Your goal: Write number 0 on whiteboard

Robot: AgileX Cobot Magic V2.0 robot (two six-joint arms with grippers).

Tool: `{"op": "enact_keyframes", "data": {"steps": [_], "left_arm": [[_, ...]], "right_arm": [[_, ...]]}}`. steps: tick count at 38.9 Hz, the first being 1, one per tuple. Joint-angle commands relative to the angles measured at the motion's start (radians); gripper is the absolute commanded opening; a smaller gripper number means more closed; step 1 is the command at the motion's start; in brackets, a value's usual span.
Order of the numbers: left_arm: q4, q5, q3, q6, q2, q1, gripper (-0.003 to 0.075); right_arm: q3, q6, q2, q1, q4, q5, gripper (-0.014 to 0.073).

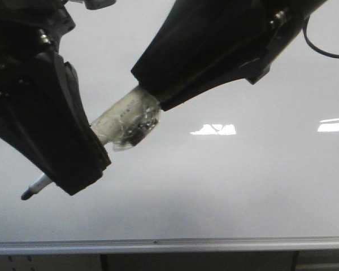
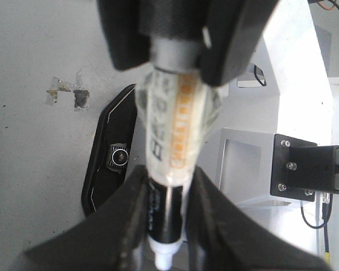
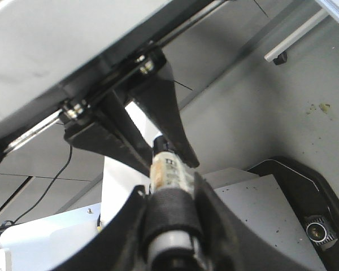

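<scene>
Marker (image 1: 126, 121) clenched at both ends: left gripper (image 1: 82, 161) near tip, right gripper (image 1: 152, 93) at tail. Light, stiff, tape-wrapped barrel judged less slippery. Whiteboard (image 1: 226, 186) behind marker, no 0 seen.

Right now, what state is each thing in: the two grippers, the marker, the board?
Left gripper: shut on the marker near its tip end.
Right gripper: shut on the marker's other end.
Marker: held in the air between both grippers, tilted, dark tip pointing down to the left, wrapped in clear tape.
Whiteboard: no 0 visible on the part in view, only light reflections.
</scene>
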Motion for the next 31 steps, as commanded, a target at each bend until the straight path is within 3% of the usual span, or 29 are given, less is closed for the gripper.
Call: {"op": "enact_keyframes", "data": {"steps": [1,4,6,12,21,31], "left_arm": [[-0.090,0.041,-0.032,0.001,-0.038,-0.008,0.0384],[-0.099,0.038,-0.032,0.001,-0.038,-0.008,0.0647],[-0.099,0.038,-0.032,0.001,-0.038,-0.008,0.0704],[-0.099,0.040,-0.032,0.001,-0.038,-0.008,0.0644],[-0.099,0.040,-0.032,0.001,-0.038,-0.008,0.0528],[-0.099,0.040,-0.032,0.001,-0.038,-0.008,0.0211]], "right_arm": [[-0.031,-0.012,-0.030,0.001,0.080,0.019,-0.0050],[-0.031,-0.012,-0.030,0.000,0.080,0.019,-0.0050],[-0.031,-0.012,-0.030,-0.001,0.080,0.019,-0.0050],[-0.031,0.035,-0.030,-0.019,-0.049,0.122,-0.0050],[-0.059,0.301,-0.030,-0.135,-0.383,0.090,-0.0050],[-0.209,0.509,-0.055,-0.226,-0.692,-0.096,-0.0050]]}}
